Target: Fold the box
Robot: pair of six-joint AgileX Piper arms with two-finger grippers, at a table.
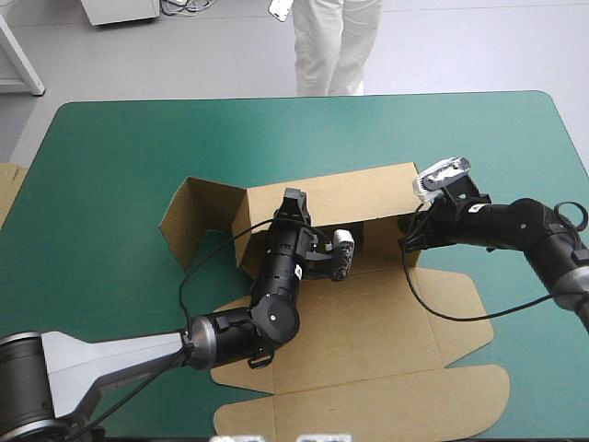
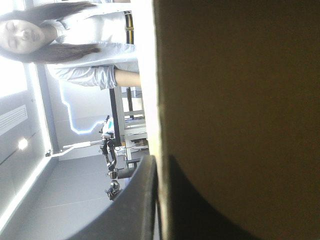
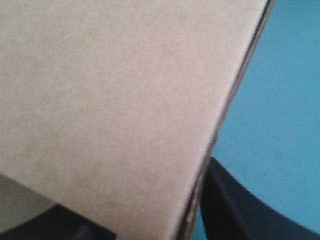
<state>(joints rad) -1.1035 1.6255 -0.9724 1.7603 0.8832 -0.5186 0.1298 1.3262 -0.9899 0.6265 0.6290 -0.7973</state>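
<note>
The brown box [image 1: 368, 322] lies mid-table, its broad lid and flaps flat toward the near edge. Its back wall [image 1: 354, 195] stands upright, and a side flap [image 1: 195, 221] angles off the wall's left end. My left gripper [image 1: 294, 206] sits on the wall's top edge near its left end. In the left wrist view the black fingers [image 2: 145, 200] are shut on the board [image 2: 235, 100]. My right gripper [image 1: 409, 239] is at the wall's right end. In the right wrist view the board [image 3: 115, 100] fills the picture between its fingers [image 3: 240, 210], which are not yet shut on it.
An edge of more brown board [image 1: 7, 191] shows at the table's left edge. Bare teal-green cover [image 1: 120, 157] surrounds the box at the left, far side and right. A black cable [image 1: 442, 313] from the right wrist loops over the flat board.
</note>
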